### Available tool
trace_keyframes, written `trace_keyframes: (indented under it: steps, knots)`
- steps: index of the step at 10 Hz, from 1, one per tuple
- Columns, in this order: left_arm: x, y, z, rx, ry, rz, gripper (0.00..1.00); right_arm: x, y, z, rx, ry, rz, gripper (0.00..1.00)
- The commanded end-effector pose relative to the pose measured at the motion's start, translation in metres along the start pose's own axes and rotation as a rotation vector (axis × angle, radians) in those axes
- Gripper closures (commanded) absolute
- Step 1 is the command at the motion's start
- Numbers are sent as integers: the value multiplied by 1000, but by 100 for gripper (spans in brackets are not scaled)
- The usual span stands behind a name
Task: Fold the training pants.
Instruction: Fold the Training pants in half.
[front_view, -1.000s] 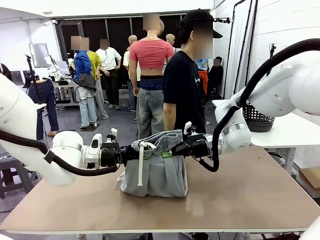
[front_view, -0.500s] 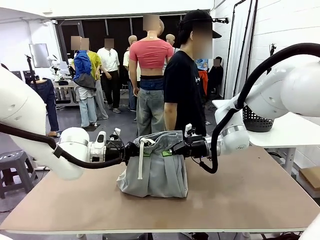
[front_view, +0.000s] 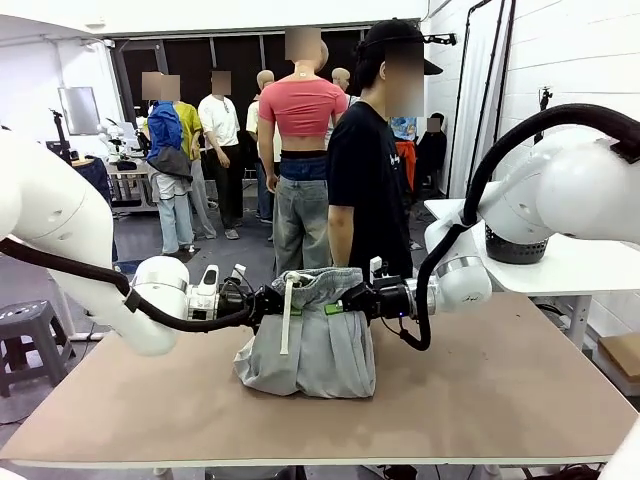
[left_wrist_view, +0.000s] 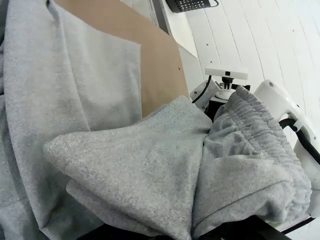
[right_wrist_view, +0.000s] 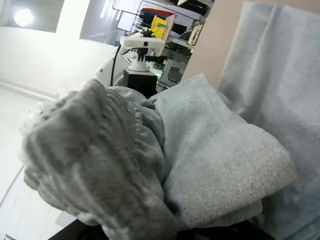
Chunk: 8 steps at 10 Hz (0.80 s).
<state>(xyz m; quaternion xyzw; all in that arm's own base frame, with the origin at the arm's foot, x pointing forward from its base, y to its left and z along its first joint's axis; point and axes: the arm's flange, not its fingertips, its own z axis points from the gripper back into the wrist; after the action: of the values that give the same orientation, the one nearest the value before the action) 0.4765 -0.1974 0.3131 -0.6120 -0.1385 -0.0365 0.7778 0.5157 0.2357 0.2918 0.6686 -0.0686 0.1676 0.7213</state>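
The light grey training pants (front_view: 306, 350) hang in a doubled bundle over the middle of the brown table (front_view: 480, 390), their lower fold resting on it. A white drawstring (front_view: 287, 315) dangles down the front. My left gripper (front_view: 276, 303) is shut on the left end of the gathered waistband. My right gripper (front_view: 342, 303) is shut on the right end. Both hold the waistband a little above the tabletop. In the left wrist view the grey fabric (left_wrist_view: 150, 170) covers the fingers, and in the right wrist view the waistband (right_wrist_view: 95, 160) bunches over them.
A person in a black T-shirt (front_view: 365, 175) stands at the table's far edge just behind the pants. A black basket (front_view: 515, 240) sits on a white side table (front_view: 580, 265) at the right. Bare tabletop lies left, right and in front of the bundle.
Both grippers have sunk lower and drawn closer together with the waistband, so the bundle hangs narrower and nearer the table.
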Motion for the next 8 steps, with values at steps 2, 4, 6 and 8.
trace_keyframes:
  steps: [2, 4, 6, 8]
  knots:
    - [-2, -5, -1, -3, 3, -16, 100, -3, 2, 2, 25, 2, -3, 100]
    - [-2, 0, -2, -3, 6, 0, 100, -1, 1, -1, 3, 3, 0, 100]
    - [12, -4, -4, 27, -3, -20, 100, 18, -3, 0, 17, -37, -17, 100]
    - [22, -11, -6, 20, -27, -79, 100, 29, 4, -1, 17, -58, 28, 100]
